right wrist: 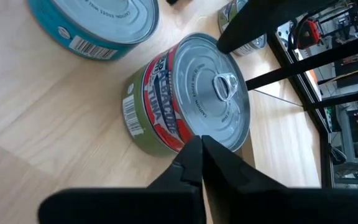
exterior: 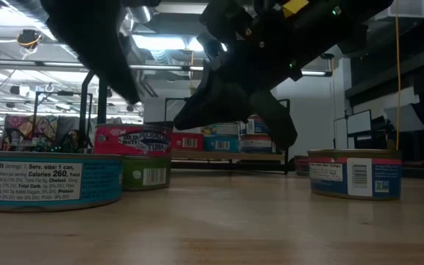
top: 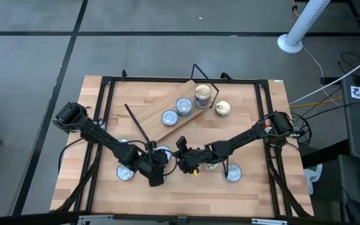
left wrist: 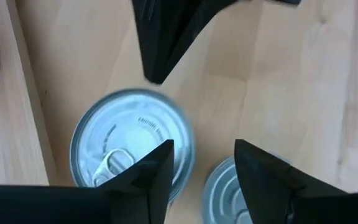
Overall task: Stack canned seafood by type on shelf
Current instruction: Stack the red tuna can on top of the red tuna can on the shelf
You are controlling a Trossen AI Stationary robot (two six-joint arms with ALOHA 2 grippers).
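The shelf (top: 158, 122), a light wood plank with black wire ends, lies slantwise at the table's far middle. On it rest two silver-lidded tins (top: 169, 117) and a short stack (top: 202, 95). A gold-lidded tin (top: 222, 108) sits beside its right end. A red-labelled tuna tin (right wrist: 185, 99) rests on a green-labelled tin between my grippers. My left gripper (left wrist: 201, 171) hovers open over the tin's edge (left wrist: 129, 146). My right gripper (right wrist: 201, 149) is shut, its tips at the tin's rim. My right gripper's shut fingertips (right wrist: 194, 155) come slanting down from the table's right and end at the rim of the tuna tin's lid (right wrist: 213, 134). I cannot tell whether they touch it. The tin sits flat, lid up.
Other tins stand on the table around my grippers: one at the near left (top: 125, 173), one at the near right (top: 233, 174), one under the right arm (top: 211, 164), a blue-labelled one (right wrist: 95, 25) close by. The table's black frame rails (top: 105, 125) run along both sides.
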